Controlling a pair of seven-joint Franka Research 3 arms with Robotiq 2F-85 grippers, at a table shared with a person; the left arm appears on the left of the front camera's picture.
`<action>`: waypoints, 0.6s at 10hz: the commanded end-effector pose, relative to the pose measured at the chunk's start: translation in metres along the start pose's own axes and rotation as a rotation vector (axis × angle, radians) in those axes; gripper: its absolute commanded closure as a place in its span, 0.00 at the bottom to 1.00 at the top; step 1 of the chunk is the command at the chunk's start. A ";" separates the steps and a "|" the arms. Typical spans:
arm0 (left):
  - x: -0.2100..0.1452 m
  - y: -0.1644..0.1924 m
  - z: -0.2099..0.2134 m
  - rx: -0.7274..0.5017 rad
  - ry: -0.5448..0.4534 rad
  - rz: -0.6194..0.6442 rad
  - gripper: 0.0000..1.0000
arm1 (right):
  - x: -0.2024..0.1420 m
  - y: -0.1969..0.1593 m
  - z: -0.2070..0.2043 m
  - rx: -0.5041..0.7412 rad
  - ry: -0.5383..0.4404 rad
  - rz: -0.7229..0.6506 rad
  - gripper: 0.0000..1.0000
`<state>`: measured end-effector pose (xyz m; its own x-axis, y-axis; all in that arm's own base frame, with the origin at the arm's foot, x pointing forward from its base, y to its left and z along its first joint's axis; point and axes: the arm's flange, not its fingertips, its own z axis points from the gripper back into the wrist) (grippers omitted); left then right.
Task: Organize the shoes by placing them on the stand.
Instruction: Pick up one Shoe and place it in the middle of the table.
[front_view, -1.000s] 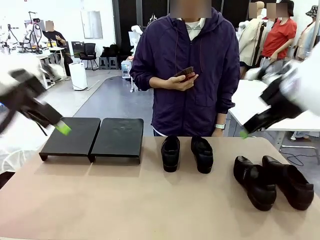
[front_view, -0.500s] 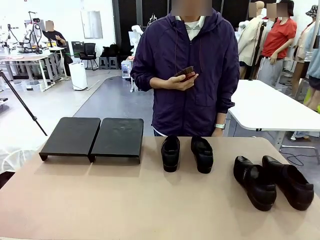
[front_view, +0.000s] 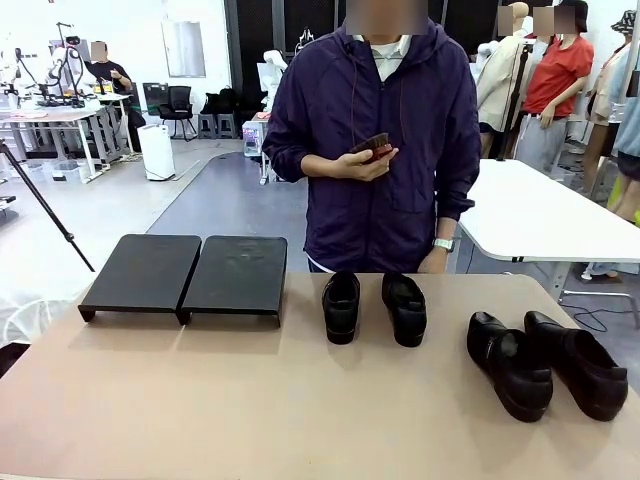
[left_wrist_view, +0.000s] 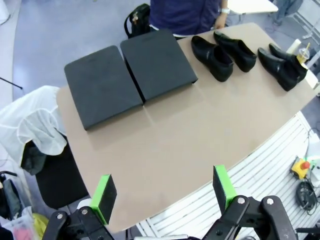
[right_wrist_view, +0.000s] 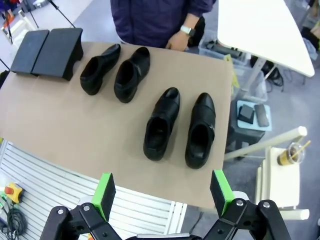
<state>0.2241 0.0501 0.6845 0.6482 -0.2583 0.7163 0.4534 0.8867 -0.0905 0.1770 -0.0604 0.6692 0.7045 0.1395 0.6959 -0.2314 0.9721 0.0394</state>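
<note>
Left fingers (left_wrist_view: 103, 196), right fingers (right_wrist_view: 105, 195) wide apart, seemingly high over table (left_wrist_view: 190, 135) edge

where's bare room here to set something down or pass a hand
Widest bare patch: the tan tabletop along the near edge, before the low flat black stand. Both its sections are bare. A strip lies open between the middle pair of glossy black slip-on shoes and the right pair. Crowded: inside each pair.

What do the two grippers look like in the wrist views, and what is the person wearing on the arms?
The left gripper and right gripper have black linkage fingers with silver pivot bolts and bright green pads. The person wears dark purple jacket sleeves and a pale wristwatch.
</note>
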 end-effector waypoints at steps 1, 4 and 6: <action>0.003 -0.001 0.005 -0.011 0.011 -0.010 0.00 | 0.002 0.002 0.000 0.011 -0.001 0.008 0.00; 0.003 -0.001 0.005 -0.011 0.011 -0.010 0.00 | 0.002 0.002 0.000 0.011 -0.001 0.008 0.00; 0.003 -0.001 0.005 -0.011 0.011 -0.010 0.00 | 0.023 0.007 -0.011 -0.018 0.040 0.032 0.00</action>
<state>0.2223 0.0497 0.6889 0.6492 -0.2651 0.7129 0.4604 0.8830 -0.0910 0.1816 -0.0566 0.6694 0.7103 0.1502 0.6877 -0.2360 0.9712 0.0316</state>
